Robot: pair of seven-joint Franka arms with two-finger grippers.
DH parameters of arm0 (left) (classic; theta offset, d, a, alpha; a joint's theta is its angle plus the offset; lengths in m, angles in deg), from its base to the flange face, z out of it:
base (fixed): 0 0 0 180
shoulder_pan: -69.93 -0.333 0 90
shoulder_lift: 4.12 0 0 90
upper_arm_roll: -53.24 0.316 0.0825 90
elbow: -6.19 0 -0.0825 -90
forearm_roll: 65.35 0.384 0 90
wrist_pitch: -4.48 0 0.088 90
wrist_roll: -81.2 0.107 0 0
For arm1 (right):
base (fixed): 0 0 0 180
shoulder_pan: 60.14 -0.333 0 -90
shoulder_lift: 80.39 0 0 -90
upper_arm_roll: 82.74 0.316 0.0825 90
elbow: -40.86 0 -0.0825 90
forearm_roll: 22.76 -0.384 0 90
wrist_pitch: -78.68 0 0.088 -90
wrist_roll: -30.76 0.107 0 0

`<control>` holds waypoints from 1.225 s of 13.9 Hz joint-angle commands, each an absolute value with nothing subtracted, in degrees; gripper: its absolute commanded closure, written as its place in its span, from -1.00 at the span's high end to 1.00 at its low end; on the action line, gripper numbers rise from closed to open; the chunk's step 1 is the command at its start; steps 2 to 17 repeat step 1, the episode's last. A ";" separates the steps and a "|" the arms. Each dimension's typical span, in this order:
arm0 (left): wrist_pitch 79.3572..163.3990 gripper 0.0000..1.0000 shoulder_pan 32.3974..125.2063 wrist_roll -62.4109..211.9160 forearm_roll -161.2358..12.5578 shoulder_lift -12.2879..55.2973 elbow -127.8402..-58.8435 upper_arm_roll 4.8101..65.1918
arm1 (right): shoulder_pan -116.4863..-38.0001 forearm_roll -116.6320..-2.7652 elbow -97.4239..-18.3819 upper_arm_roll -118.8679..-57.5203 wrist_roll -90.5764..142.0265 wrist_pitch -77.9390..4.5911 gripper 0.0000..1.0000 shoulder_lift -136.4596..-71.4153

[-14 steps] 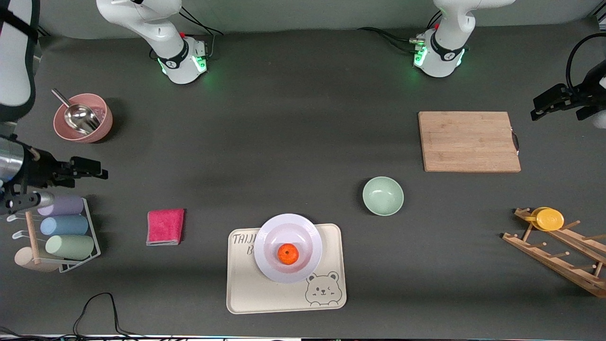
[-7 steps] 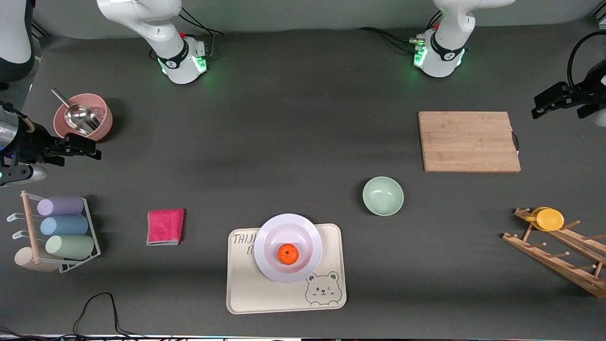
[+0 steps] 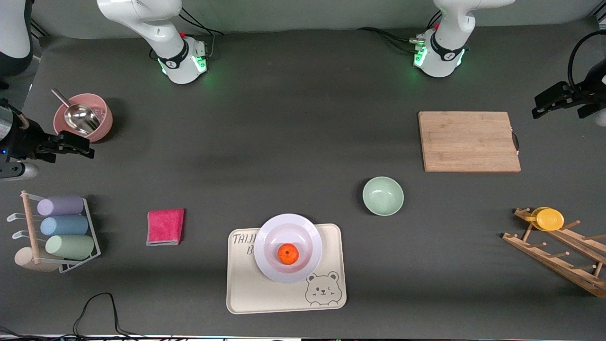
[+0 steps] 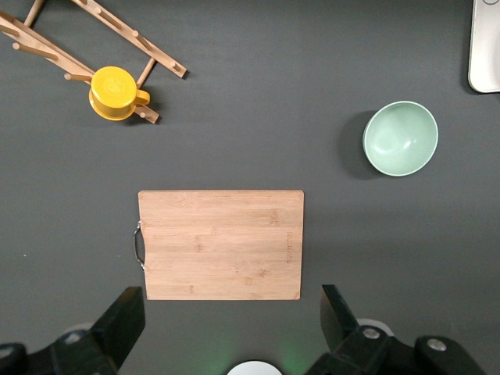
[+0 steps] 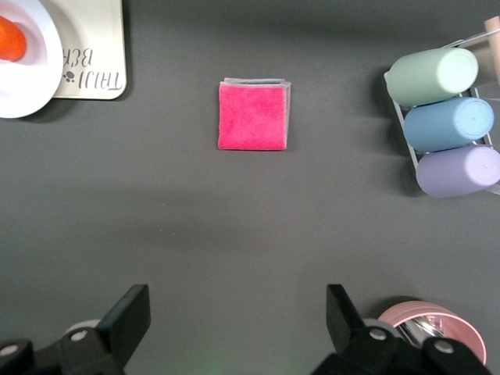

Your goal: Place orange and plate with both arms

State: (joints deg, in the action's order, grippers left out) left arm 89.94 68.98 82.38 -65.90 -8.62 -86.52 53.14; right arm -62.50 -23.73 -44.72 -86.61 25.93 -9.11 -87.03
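You saw plate (image 3: 288,248) covering part of tray (image 3: 246,289) lettering. Right wrist view cut orange (image 5: 8,39) and pink bowl (image 5: 426,319) at frame edges. Left wrist view showed only tray corner.

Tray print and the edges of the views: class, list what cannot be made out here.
1. Front view: the plate covers part of the lettering on the tray.
2. Right wrist view: the orange and plate are cut by the picture edge.
3. Left wrist view: only a corner of the tray shows.
4. Front view: the pink bowl's contents under the scoop are hidden.
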 commanded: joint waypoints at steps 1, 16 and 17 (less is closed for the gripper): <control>89.38 1.00 68.78 82.52 -66.49 -9.04 -86.27 53.15 | -62.17 -21.18 -46.51 -86.00 27.77 -9.74 1.00 -85.22; 89.38 1.00 68.78 82.52 -66.49 -9.04 -86.27 53.15 | -62.17 -21.18 -46.51 -86.00 27.77 -9.74 1.00 -85.22; 89.38 1.00 68.78 82.52 -66.49 -9.04 -86.27 53.15 | -62.17 -21.18 -46.51 -86.00 27.77 -9.74 1.00 -85.22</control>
